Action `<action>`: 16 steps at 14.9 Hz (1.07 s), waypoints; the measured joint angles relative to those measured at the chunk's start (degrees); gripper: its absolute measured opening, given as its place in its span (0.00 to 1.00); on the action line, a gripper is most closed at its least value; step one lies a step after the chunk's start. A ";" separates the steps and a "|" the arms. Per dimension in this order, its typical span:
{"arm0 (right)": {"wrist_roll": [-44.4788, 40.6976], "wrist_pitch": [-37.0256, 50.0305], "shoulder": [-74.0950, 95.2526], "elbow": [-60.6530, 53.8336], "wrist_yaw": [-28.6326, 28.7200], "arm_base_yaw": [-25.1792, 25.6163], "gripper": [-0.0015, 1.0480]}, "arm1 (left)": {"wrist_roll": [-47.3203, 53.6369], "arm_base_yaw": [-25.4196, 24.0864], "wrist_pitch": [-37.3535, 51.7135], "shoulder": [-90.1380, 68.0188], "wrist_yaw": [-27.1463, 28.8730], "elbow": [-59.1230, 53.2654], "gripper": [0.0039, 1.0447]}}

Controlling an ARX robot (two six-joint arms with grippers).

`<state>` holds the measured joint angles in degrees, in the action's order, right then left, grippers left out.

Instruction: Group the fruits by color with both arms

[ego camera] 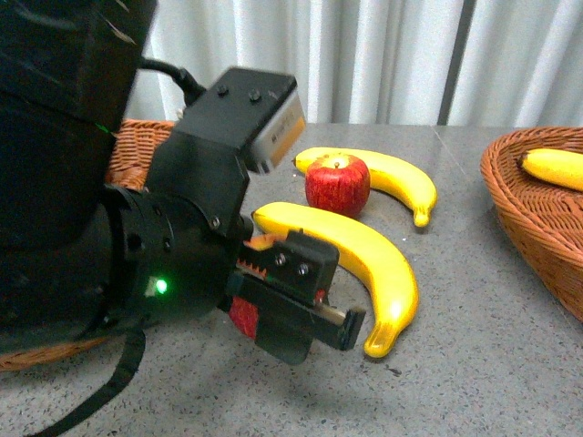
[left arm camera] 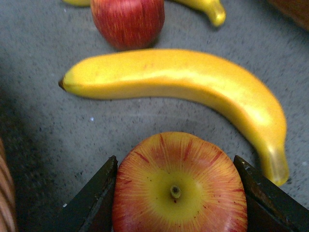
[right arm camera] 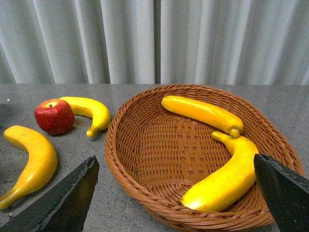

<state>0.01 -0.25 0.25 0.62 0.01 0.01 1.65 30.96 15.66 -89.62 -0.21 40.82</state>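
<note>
Matte-black left arm (ego camera: 173, 228) bears a green indicator lamp (ego camera: 161, 286), an orange-red toothed strip (ego camera: 260, 259) and a black cable (ego camera: 168, 71). Its black camera box (ego camera: 241, 109) shows screw heads and a silver-beige face.

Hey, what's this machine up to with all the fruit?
It is sorting fruit by color. The left tool is shut on a red apple. Another apple lies on the table between a near banana and a far banana. The right tool hangs open and empty over a wicker basket that holds two bananas. A second basket sits behind the left arm.
</note>
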 joint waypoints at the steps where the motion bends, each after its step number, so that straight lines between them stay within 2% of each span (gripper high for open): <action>1: 0.00 0.00 0.00 0.00 0.00 0.00 0.94 | -0.68 -1.57 1.92 4.02 -0.44 0.02 0.59; 3: 0.00 0.02 0.00 0.00 0.00 0.00 0.94 | -2.93 -7.67 1.73 10.51 0.68 1.33 0.59; 7: 0.00 0.00 0.00 0.02 0.00 0.00 0.94 | -9.51 -19.15 -0.74 10.14 5.77 -0.98 0.58; 12: 0.00 0.00 0.00 0.00 0.00 0.00 0.94 | -12.37 -22.53 -0.61 5.73 5.73 -3.45 0.60; 14: 0.00 0.00 0.00 0.00 0.00 0.00 0.94 | -12.44 -22.25 -0.74 6.69 5.86 -3.65 0.79; 16: 0.00 0.00 0.00 0.00 0.00 0.00 0.94 | -11.67 -19.52 -1.60 12.85 6.91 -3.85 0.96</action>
<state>0.01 -0.25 0.25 0.62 0.01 0.01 -10.02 11.44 14.06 -76.77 6.70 36.97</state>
